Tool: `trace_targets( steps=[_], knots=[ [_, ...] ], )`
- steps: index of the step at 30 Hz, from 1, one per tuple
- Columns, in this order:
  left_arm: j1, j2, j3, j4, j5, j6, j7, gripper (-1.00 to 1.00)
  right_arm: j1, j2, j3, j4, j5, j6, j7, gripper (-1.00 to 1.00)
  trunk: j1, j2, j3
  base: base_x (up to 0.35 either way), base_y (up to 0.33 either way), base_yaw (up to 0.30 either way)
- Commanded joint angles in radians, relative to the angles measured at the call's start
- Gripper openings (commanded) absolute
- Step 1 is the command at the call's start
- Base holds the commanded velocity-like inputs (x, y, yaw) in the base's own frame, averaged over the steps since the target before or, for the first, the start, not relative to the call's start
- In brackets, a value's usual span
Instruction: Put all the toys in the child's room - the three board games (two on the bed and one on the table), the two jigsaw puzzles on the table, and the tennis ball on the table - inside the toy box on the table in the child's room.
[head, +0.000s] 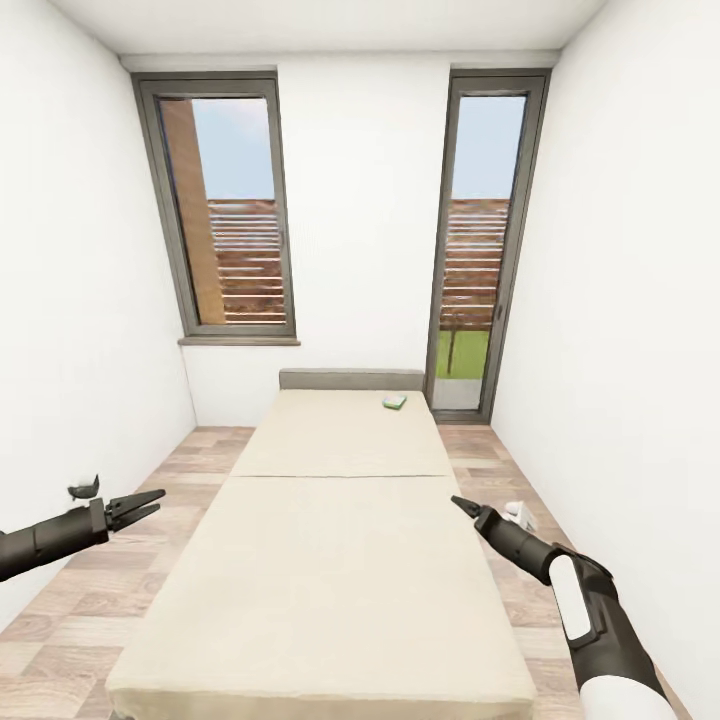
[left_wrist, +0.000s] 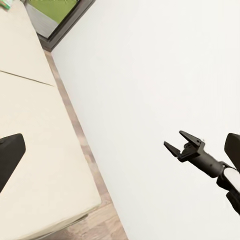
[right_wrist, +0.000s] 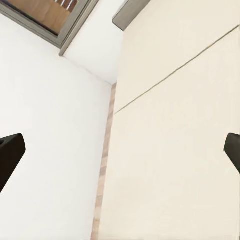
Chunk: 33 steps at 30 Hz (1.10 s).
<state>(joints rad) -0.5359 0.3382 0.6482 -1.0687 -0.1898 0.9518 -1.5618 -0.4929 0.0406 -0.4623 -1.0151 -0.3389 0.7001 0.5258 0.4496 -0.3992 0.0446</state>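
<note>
Near the headboard, on the bed's far right corner, lies one white-and-green board game. Left claw hangs off the bed's left side over the floor, jaws parted, empty. Right claw hangs off the bed's right side, jaws parted, empty.

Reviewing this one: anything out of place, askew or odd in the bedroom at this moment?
Nothing damaged or spilled. One small white-and-green board game lies on the bed near the headboard, the sole item on the mattress pads. Both grippers, left and right, hang open and empty on either side of the bed.
</note>
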Motion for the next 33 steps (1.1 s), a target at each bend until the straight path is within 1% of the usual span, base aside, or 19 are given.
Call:
trace_targets(
  steps=[1,6,13,21,33],
  knots=[
    [-0.001,0.000,0.002,0.000,-0.010,0.010,-0.009,1.00,-0.001,0.001,-0.004,0.000,-0.002,0.011,0.003,1.00,0.000,-0.001,0.000,0.000,-0.027,0.000],
    [-0.001,-0.001,0.002,0.000,-0.007,0.010,-0.009,1.00,0.000,0.001,-0.003,0.000,-0.004,0.017,0.021,1.00,0.000,-0.001,0.000,0.000,-0.148,0.000],
    [-0.001,-0.004,0.002,0.000,-0.008,0.010,-0.009,1.00,0.000,0.001,-0.002,0.000,-0.002,0.002,0.072,1.00,0.000,-0.001,0.000,0.000,-0.256,0.000],
    [-0.001,-0.014,0.001,0.000,-0.009,0.009,-0.009,1.00,0.001,0.001,-0.002,0.000,-0.002,-0.001,0.078,1.00,0.000,-0.001,0.000,0.000,-0.278,0.000],
    [-0.001,-0.019,0.001,0.000,-0.010,0.009,-0.009,1.00,0.001,0.001,-0.002,0.002,-0.002,-0.003,0.079,1.00,0.000,-0.001,0.000,0.000,-0.250,0.000]
  ],
)
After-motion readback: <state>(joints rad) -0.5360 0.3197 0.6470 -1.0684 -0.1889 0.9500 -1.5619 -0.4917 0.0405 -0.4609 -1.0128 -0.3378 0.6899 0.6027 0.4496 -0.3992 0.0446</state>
